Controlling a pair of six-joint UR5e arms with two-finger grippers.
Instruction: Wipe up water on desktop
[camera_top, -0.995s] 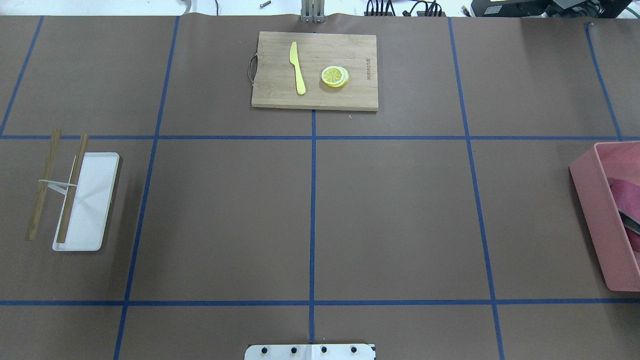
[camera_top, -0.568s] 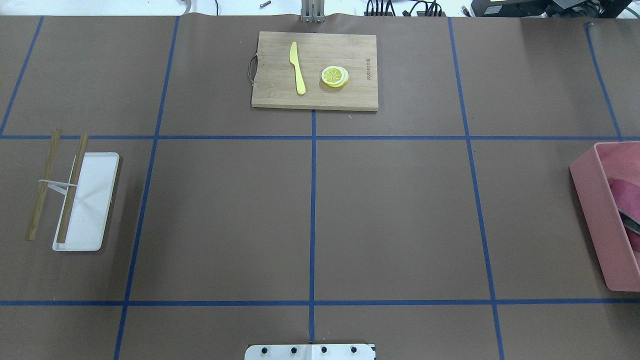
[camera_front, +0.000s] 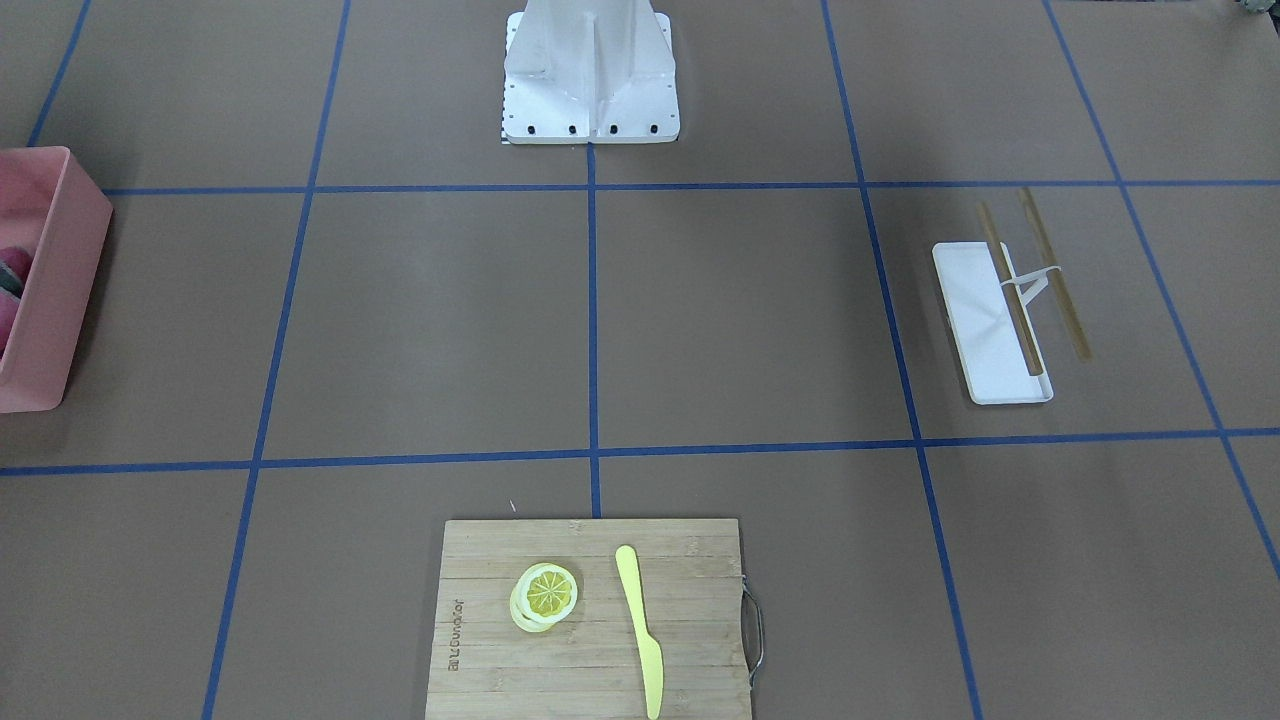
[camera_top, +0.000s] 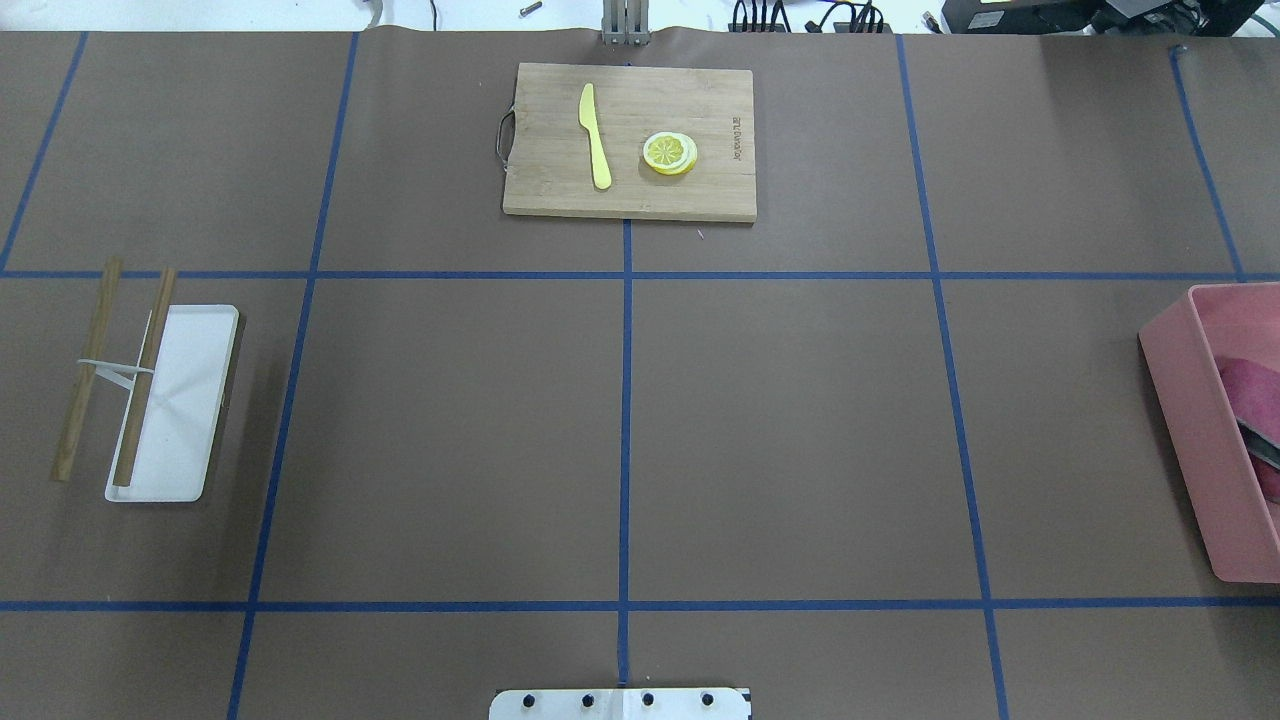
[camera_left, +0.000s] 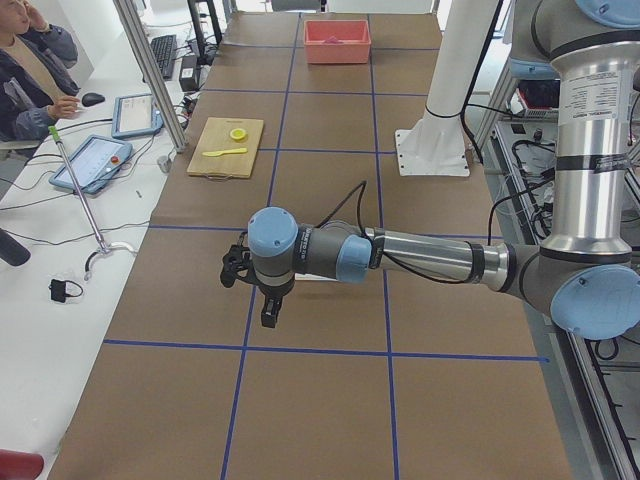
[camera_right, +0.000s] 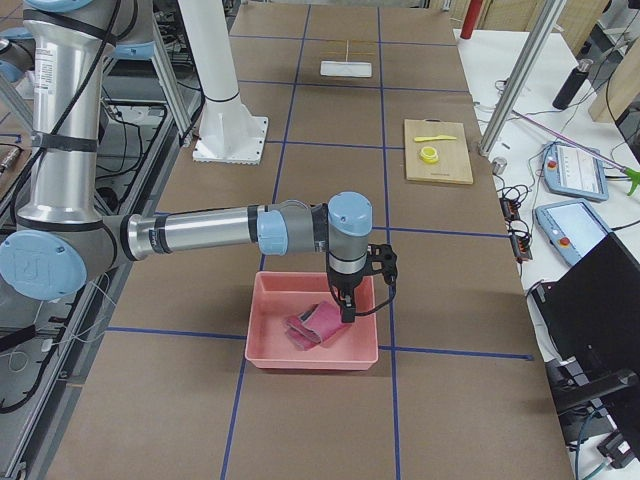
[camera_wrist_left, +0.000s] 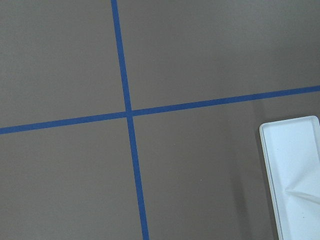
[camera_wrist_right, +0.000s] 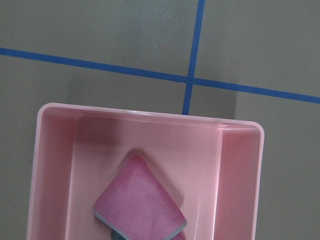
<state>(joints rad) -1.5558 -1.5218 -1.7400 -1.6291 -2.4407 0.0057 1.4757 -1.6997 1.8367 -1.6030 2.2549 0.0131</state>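
The desktop (camera_top: 800, 430) is a flat brown surface crossed by blue tape lines; I can make out no water on it. A pink cloth (camera_wrist_right: 137, 205) lies in a pink bin (camera_wrist_right: 150, 112) at the robot's right end of the table. My right gripper (camera_right: 347, 308) hangs over that bin just above the cloth (camera_right: 305, 328); I cannot tell whether it is open or shut. My left gripper (camera_left: 268, 310) hangs well above the desktop next to a white tray (camera_wrist_left: 295, 170); I cannot tell its state either. No fingers show in the wrist views.
A bamboo cutting board (camera_top: 540, 180) at the far middle carries a yellow knife (camera_top: 596, 135) and a lemon slice (camera_top: 670, 153). The white tray (camera_top: 175, 400) on the left has two wooden sticks (camera_top: 90, 370) across it. The robot base (camera_front: 590, 90) stands at the near middle.
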